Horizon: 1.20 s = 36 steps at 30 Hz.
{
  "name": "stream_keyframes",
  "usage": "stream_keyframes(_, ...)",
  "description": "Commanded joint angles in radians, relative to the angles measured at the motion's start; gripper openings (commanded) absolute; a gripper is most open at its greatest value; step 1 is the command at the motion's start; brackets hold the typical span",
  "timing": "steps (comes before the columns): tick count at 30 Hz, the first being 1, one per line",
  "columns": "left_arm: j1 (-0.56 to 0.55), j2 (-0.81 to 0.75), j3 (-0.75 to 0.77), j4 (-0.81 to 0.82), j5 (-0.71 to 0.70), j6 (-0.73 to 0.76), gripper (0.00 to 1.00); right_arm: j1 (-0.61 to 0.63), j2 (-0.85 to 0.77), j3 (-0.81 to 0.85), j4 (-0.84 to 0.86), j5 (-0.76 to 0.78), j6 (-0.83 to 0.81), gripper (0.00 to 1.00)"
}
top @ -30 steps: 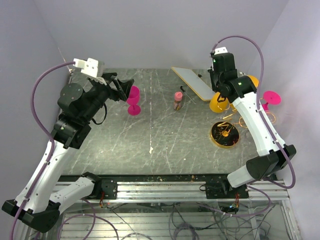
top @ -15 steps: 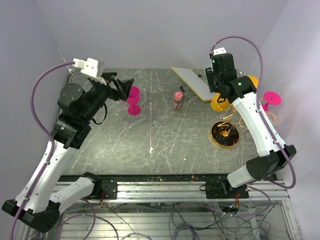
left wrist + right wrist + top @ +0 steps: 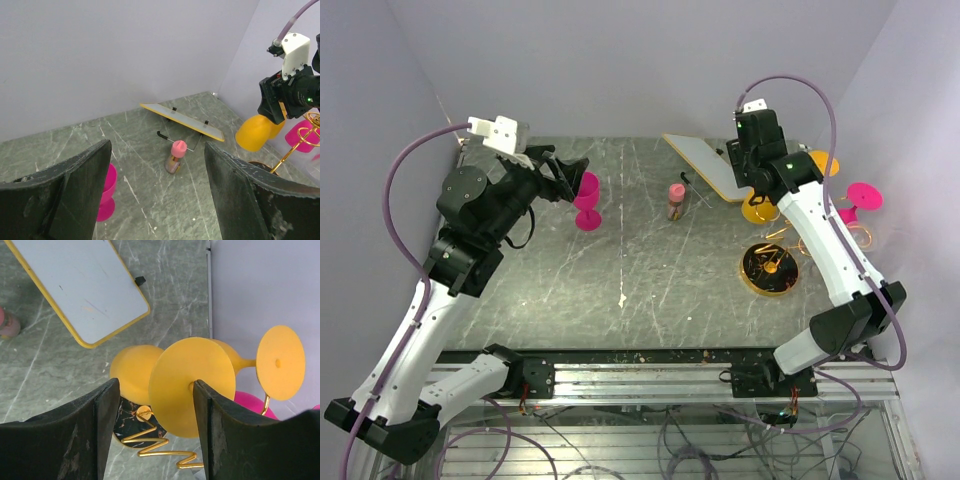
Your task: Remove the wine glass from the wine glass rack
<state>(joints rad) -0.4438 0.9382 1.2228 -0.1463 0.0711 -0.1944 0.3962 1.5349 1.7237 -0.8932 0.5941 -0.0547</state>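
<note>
Yellow wine glass (image 3: 192, 385) hangs on gold rack (image 3: 150, 446).

Lighting: bright, even, diffuse, from overhead. Shadows: faint, soft-edged on the table (image 3: 650, 270). Focus: sharp in all views.

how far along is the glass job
One pink glass already stands on the table by the open left claw. In hand: the open right claw straddles the foot of a yellow glass, not gripped yet. Left: lift it off the rack; another pink glass hangs there.
</note>
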Motion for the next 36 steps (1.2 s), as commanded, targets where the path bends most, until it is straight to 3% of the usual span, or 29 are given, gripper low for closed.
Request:
stream_keyframes(1,0.008,0.002,-0.005,0.040,-0.010,-0.002,0.86,0.007,-0.007,-0.029,0.022,0.013,-0.006,0.60)
stream_keyframes(7,0.011,0.004,-0.007,0.043,-0.005,-0.005,0.85,0.008,-0.051,-0.084,0.048,-0.002,-0.018,0.52)
stream_keyframes(23,0.025,0.027,-0.006,0.044,0.014,-0.015,0.86,0.041,-0.071,-0.108,0.065,-0.009,-0.068,0.17)
stream_keyframes(36,0.028,0.041,-0.008,0.050,0.031,-0.028,0.86,0.069,-0.068,-0.116,0.089,0.159,-0.164,0.00)
